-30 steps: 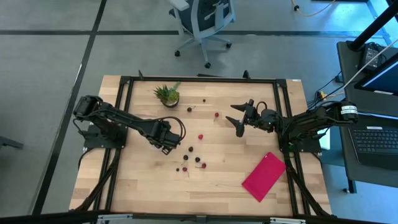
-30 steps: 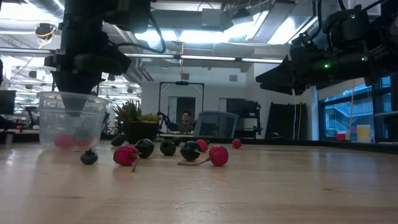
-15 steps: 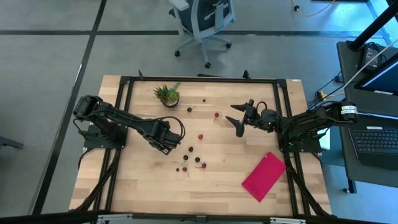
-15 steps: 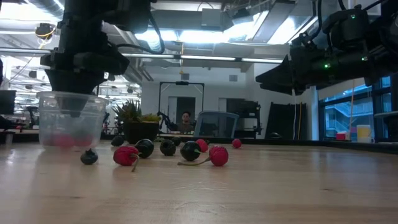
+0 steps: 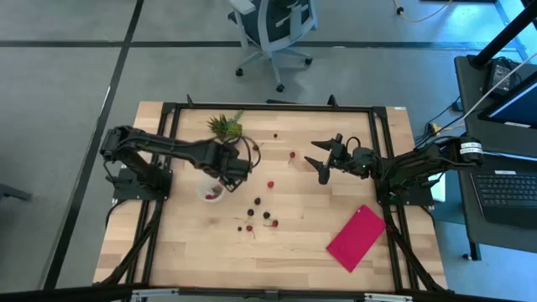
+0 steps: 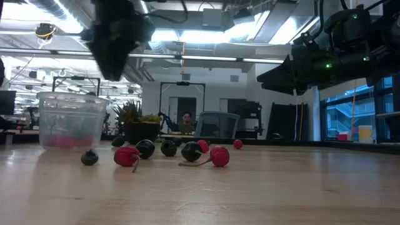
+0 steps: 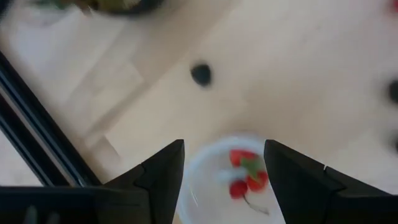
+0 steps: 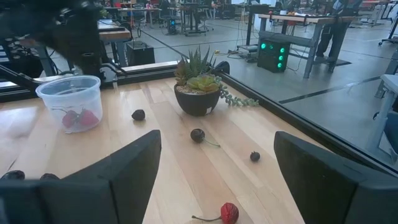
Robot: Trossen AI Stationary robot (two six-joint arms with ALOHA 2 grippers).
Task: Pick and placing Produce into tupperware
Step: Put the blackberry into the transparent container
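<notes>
Now the tupperware (image 5: 213,191), a round translucent plastic cup, stands uncovered left of centre on the pale wood-plank table (image 5: 294,243), with a few glossy red produce (image 7: 244,174) pieces inside. Half a second ago the left gripper (image 5: 237,164) sat right over it; it has since risen but is still above the cup, fingers spread wide and empty. More round red and maroon pieces lie scattered at centre. At the right, the right gripper (image 5: 321,159) hovers unchanged, fingers wide apart, near a flat pink-red sheet (image 5: 356,236).
</notes>
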